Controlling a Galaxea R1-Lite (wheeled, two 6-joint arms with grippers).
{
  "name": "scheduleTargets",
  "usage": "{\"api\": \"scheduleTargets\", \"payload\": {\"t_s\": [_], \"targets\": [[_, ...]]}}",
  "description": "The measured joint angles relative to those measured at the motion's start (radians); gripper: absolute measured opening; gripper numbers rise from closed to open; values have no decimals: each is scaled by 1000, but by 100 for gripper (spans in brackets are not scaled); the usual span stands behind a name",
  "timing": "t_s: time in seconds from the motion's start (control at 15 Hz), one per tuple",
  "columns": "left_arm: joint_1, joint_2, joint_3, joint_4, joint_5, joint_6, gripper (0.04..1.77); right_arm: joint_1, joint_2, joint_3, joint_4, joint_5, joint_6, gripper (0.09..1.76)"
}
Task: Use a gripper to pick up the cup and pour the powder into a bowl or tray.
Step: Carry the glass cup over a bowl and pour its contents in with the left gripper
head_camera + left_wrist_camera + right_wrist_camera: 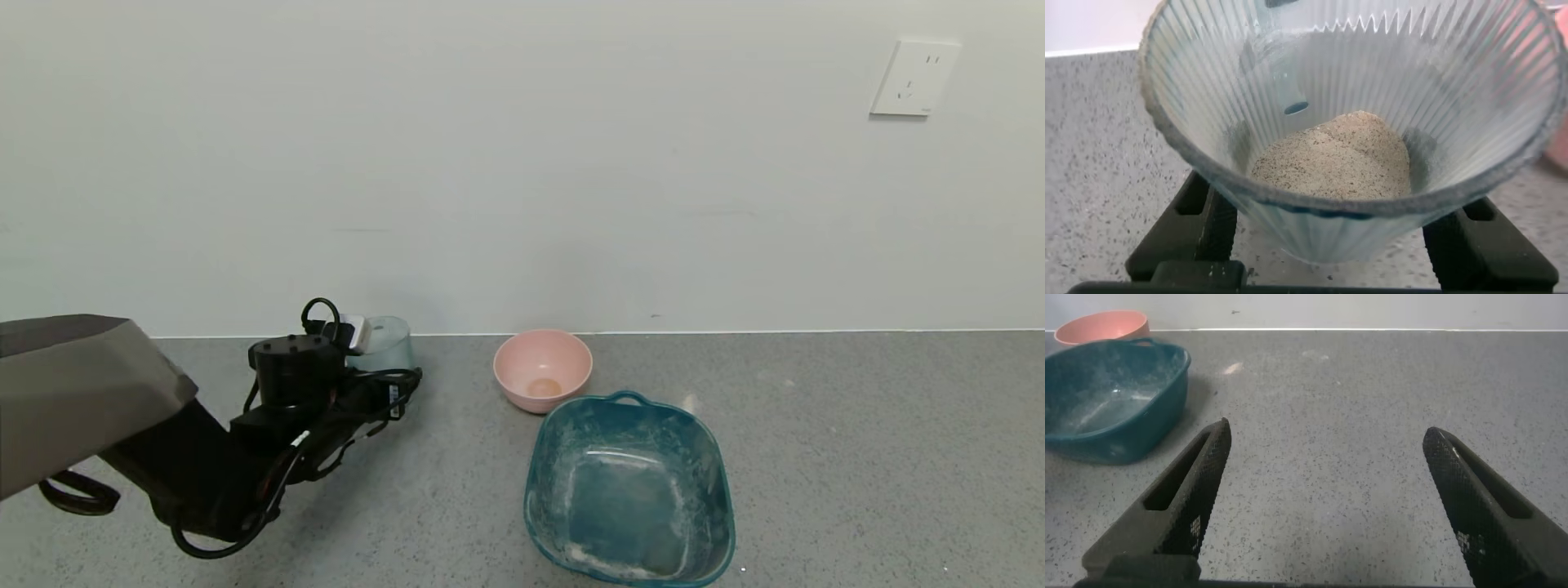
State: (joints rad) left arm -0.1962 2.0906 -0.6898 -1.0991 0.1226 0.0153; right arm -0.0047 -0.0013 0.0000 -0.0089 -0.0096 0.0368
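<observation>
Left end effector (1331,245) straddles cup (1347,122) (powder (1331,159) inside).

There was one ribbed glass cup (1355,122), holding a single heap of speckled whitish-grey powder (1331,159). Two open vessels stood on the grey speckled counter (857,457): one round pale pink bowl (542,369) and one larger teal tub (629,490) with white residue inside. Two grippers were counted, the left gripper (1343,245) with its two black fingers on either side of the cup and the right gripper (1339,506) with two black fingers spread apart, and one white wall socket (914,77) was on the wall.
</observation>
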Motion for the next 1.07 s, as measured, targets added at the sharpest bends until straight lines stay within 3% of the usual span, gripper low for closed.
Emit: {"api": "scheduleTargets", "payload": {"t_s": [0.2, 0.33, 1.07], "targets": [[-50, -100, -54, 154, 39, 38, 129, 0, 0, 0, 0, 0, 0, 171], [-85, -143, -105, 231, 104, 85, 129, 0, 0, 0, 0, 1, 0, 171], [-222, -166, -365, 500, 316, 324, 129, 0, 0, 0, 0, 0, 0, 171]]}}
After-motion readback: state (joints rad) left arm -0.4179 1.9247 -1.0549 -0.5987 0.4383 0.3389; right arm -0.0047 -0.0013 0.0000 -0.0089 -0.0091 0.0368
